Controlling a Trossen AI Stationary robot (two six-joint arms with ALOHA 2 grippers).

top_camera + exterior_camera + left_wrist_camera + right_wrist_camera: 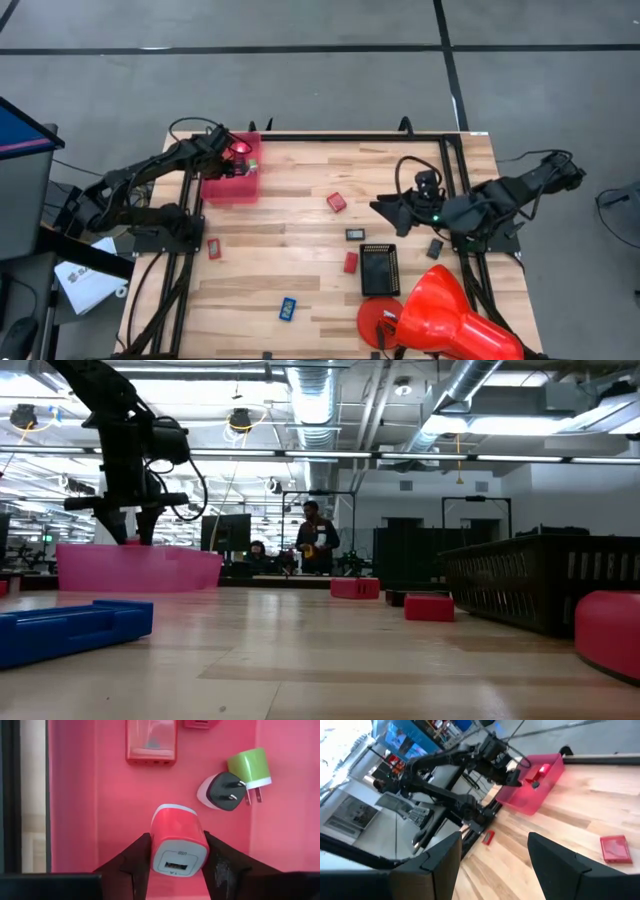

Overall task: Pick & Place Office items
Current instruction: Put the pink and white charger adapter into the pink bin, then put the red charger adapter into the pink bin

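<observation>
My left gripper (177,842) is over the pink bin (228,186) at the table's far left, shut on a red charger block (176,832). On the bin's floor lie a red block (151,742), a green-white plug (250,767) and a white-black plug (219,792). Out on the table lie red blocks (336,202) (351,262) (214,248), a blue piece (287,309) and small black pieces (356,234) (434,247). My right gripper (390,208) is open over the table's right half and holds nothing. My left gripper pinches the red charger block between its two fingers (140,855), one on each long side (197,837) near the USB-port end. The fingers come from above, pointing down into the bin. The block's port end (175,866) faces up toward the wrist. Whether its white far end touches the bin floor, I cannot tell.
A black rectangular tray (380,268) sits near the table's right front, with a big red cone-shaped object (450,315) beside it at the near right corner. People stand in the room beyond the table (315,540). Bare wood spans the table's middle (290,230).
</observation>
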